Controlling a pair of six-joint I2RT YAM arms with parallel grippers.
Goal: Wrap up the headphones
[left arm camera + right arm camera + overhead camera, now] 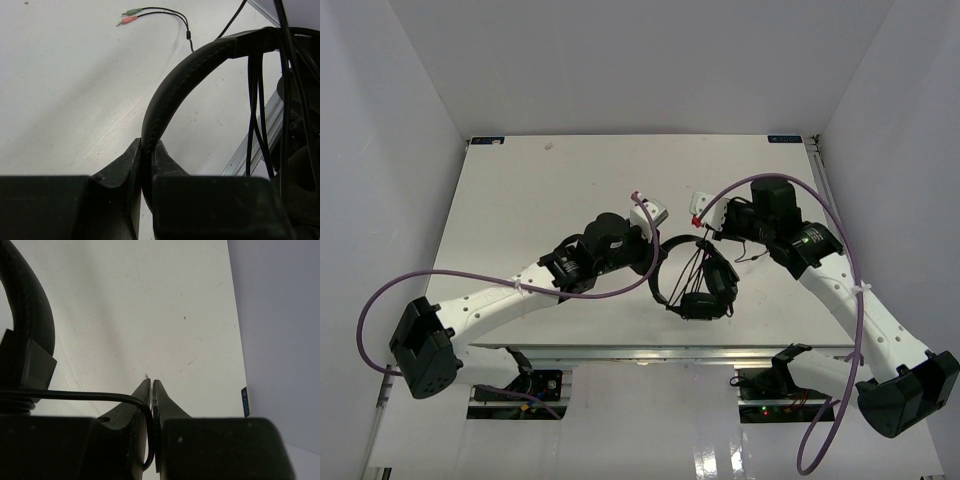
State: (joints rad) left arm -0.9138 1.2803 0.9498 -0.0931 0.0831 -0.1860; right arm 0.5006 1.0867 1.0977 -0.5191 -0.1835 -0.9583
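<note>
At centre of top view, over counter (520, 200): headphones (695, 282). Gripped at headband (170, 85) by left end effector (146, 150); cable (75, 396) pinched in closed right end effector (151, 385). Upper left of left-wrist view: plugs (129, 16).

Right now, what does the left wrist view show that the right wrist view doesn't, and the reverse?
Only the left wrist view: the left gripper clamped on the black padded headband of the headphones, plus a green jack plug and a pink jack plug lying on the table. Only the right wrist view: the right gripper pinching the thin black cable, and the grey side wall. Both: the white tabletop, part of the headband and a stretch of cable.
</note>
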